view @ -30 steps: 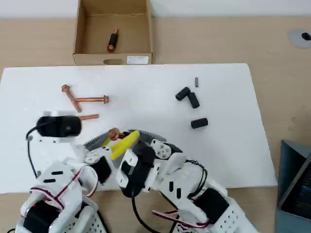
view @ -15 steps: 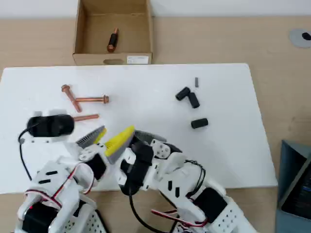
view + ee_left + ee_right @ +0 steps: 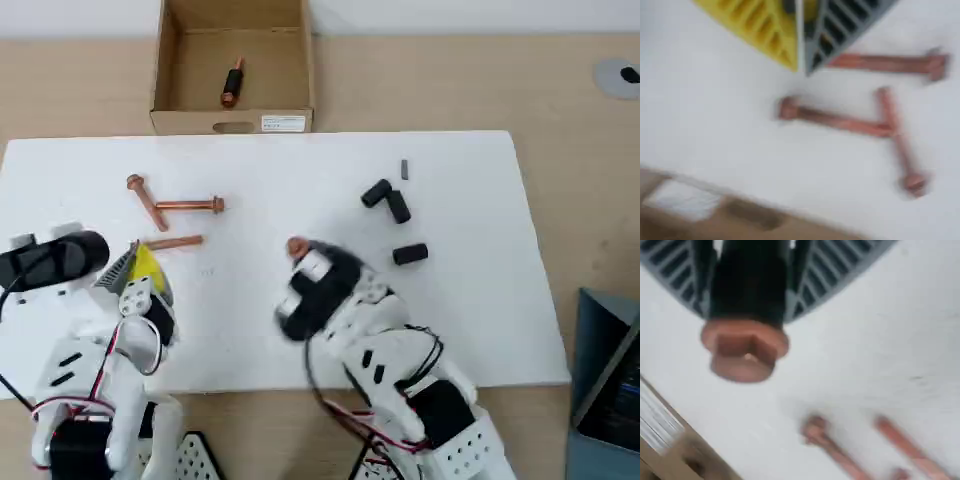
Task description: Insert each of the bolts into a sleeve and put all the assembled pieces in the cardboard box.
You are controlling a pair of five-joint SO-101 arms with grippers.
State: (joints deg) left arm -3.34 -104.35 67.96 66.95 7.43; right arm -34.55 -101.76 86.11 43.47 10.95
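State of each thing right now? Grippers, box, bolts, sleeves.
Left gripper: shut, empty.
Right gripper: shut on a sleeve with a bolt seated in it.
Cardboard box: open-topped, one assembled piece lying inside.
Three loose bolts: lying flat on the mat, unsleeved.
Three loose sleeves: lying on the mat, empty.

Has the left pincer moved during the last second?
Yes. The left pincer has moved sideways across the white mat, ending beside the nearest loose bolt.

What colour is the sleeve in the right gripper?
The sleeve is black, best seen in the right wrist view.
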